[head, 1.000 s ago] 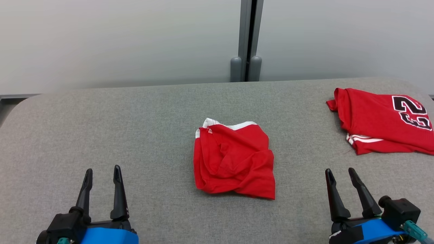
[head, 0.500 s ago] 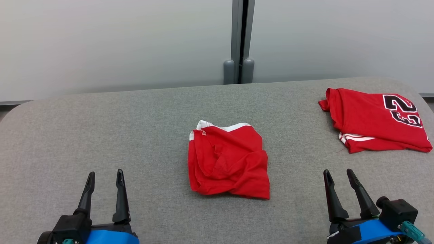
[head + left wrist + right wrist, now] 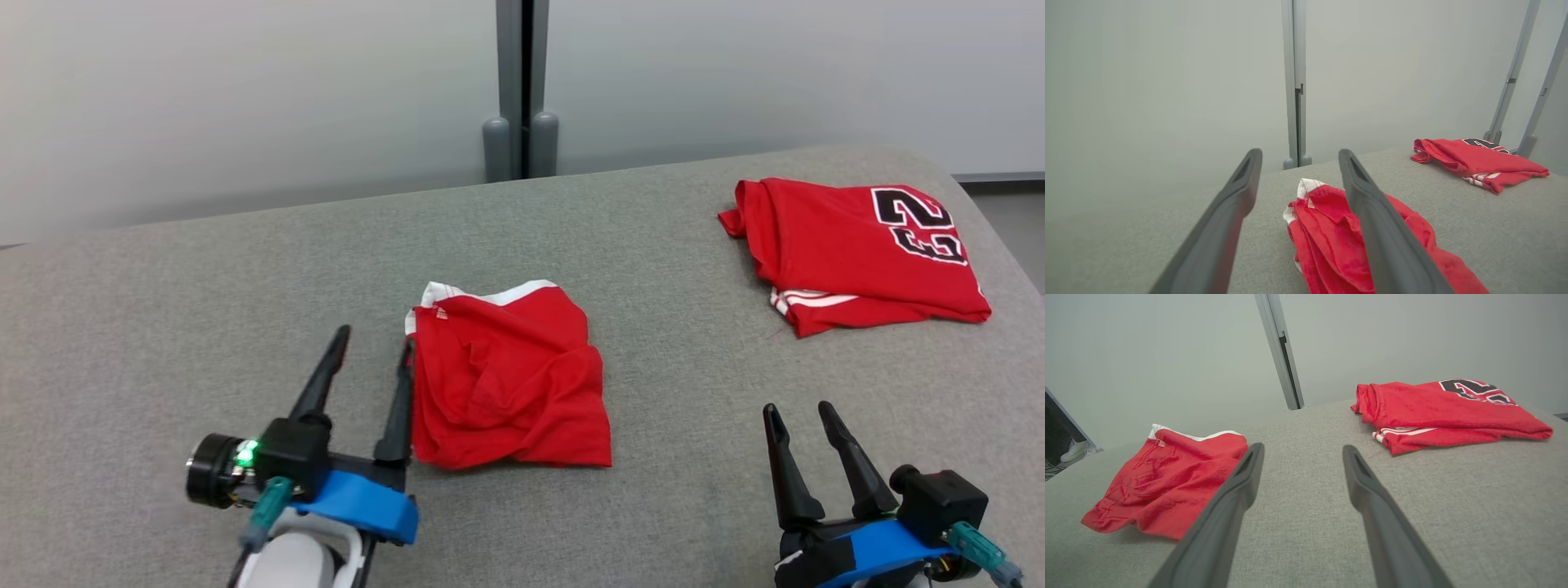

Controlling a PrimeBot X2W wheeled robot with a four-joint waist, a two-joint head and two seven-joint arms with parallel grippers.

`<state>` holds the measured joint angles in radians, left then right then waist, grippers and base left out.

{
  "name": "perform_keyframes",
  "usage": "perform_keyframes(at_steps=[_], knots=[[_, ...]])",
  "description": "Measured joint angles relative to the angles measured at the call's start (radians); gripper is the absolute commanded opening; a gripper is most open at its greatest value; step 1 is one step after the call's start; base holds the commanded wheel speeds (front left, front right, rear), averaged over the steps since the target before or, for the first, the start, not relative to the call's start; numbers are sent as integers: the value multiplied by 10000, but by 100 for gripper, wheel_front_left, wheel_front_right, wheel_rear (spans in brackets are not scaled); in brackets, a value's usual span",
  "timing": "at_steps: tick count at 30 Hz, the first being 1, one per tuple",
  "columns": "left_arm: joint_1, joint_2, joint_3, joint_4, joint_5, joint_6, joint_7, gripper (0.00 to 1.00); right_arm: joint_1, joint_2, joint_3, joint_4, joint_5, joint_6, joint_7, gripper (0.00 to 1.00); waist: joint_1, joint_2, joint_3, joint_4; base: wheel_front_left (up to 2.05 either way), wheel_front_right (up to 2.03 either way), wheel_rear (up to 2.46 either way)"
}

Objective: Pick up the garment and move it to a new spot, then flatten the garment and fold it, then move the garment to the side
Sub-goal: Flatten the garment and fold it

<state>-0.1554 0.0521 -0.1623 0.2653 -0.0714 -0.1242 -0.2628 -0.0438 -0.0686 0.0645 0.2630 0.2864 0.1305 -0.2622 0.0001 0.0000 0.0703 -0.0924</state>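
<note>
The garment (image 3: 506,384) is a crumpled red piece with a white band, lying mid-table; it also shows as the garment (image 3: 1327,228) and the garment (image 3: 1167,486). My left gripper (image 3: 374,339) stands open at its left edge, the right finger running along that edge. In the left wrist view the left gripper (image 3: 1300,153) has the garment's left edge between its fingers, with nothing gripped. My right gripper (image 3: 796,408) is open near the front right, well clear of the garment, and its own view shows the right gripper (image 3: 1303,448) over bare table.
A folded red jersey (image 3: 853,253) with a black number lies at the far right of the grey fabric table (image 3: 204,327); jersey (image 3: 1478,163), jersey (image 3: 1445,408). A grey post (image 3: 520,90) stands behind. A person's white shoe (image 3: 1073,451) is on the floor.
The head camera has turned, shifting the whole picture left. My left gripper has moved forward and right, up to the garment's left edge. The right gripper and both garments have stayed put.
</note>
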Motion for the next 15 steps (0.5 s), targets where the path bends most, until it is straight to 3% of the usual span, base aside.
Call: perform_keyframes(at_steps=[10,15], knots=[[-1145,487,-2510,2778,-752,-48,2,100,-180,-10,182,236,82,0,0,100,0,0,229,-549,0,0,0],[-1701,746,-3277,3672,-1292,-50,0,100,-332,-13,251,295,140,0,0,100,0,1,368,-766,0,0,0]])
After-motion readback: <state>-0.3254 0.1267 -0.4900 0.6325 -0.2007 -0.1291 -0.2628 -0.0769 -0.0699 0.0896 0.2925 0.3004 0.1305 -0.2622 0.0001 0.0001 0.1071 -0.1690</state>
